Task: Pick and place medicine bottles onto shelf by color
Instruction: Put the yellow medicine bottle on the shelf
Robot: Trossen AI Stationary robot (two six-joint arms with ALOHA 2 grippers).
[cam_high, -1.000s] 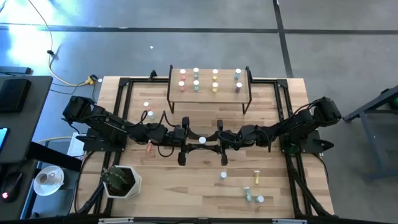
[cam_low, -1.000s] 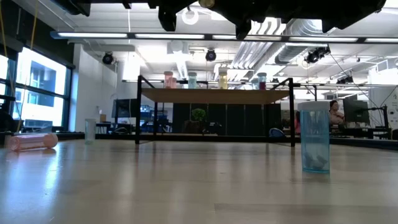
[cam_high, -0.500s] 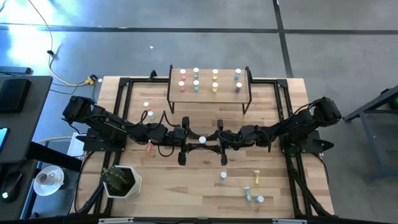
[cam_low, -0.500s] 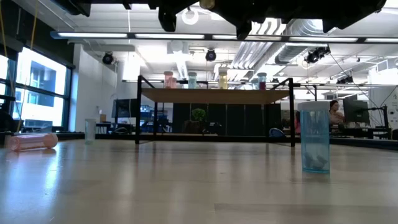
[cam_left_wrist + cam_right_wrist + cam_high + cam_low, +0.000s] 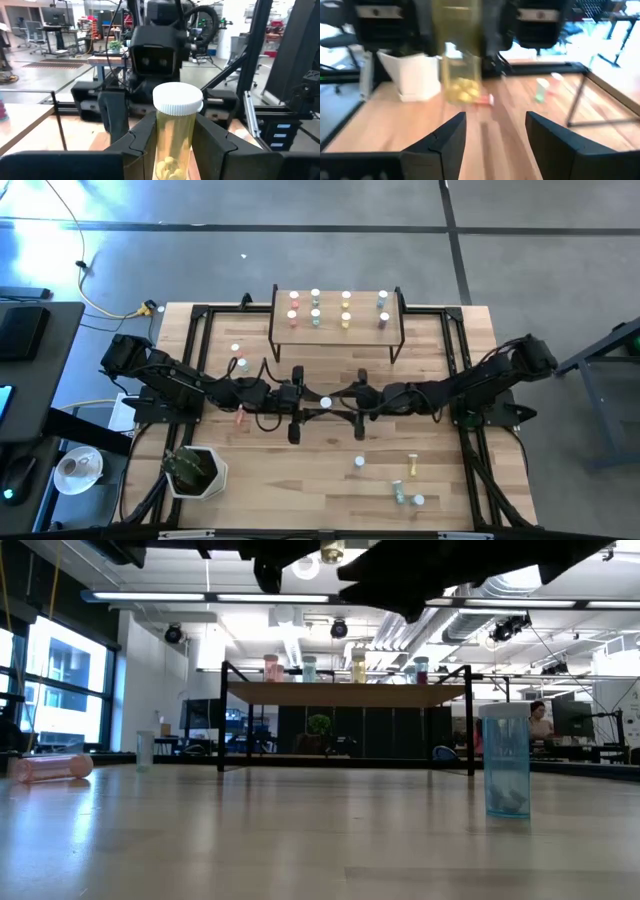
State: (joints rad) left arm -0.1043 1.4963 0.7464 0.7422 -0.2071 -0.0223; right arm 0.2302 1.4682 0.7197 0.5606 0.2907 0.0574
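Grey concrete floor surrounds the light plank-wood surface [image 5: 330, 480], which is framed by black rails. At its far edge stands the small raised light-wood shelf on thin black legs [image 5: 337, 332]. Eight tiny white-capped medicine bottles [image 5: 316, 317] are counted on the shelf in four columns of two: red, green, yellow, and a last column whose colours are hard to make out from above.

On the surface itself, seven more bottles can be counted: two near the left arm toward the shelf, one pink bottle lying flat beside the left arm [image 5: 239, 416], one standing blue-grey bottle [image 5: 505, 760] and a loose cluster of about three near the front right [image 5: 408, 485], too small to separate surely.

At mid-surface the two dark arms meet tip to tip. The left gripper [image 5: 172, 150] is clenched on a clear yellow bottle with a ribbed white cap [image 5: 176, 125], held upright in the air. The right gripper [image 5: 495, 130] faces it with its fingers [image 5: 442, 142] spread and released, clear of the bottle. In the low view both grippers are cut off at the upper edge.

A white pot with a green plant [image 5: 195, 470] stands at the front left corner. A seated person [image 5: 541, 725] is seen far off in the room.
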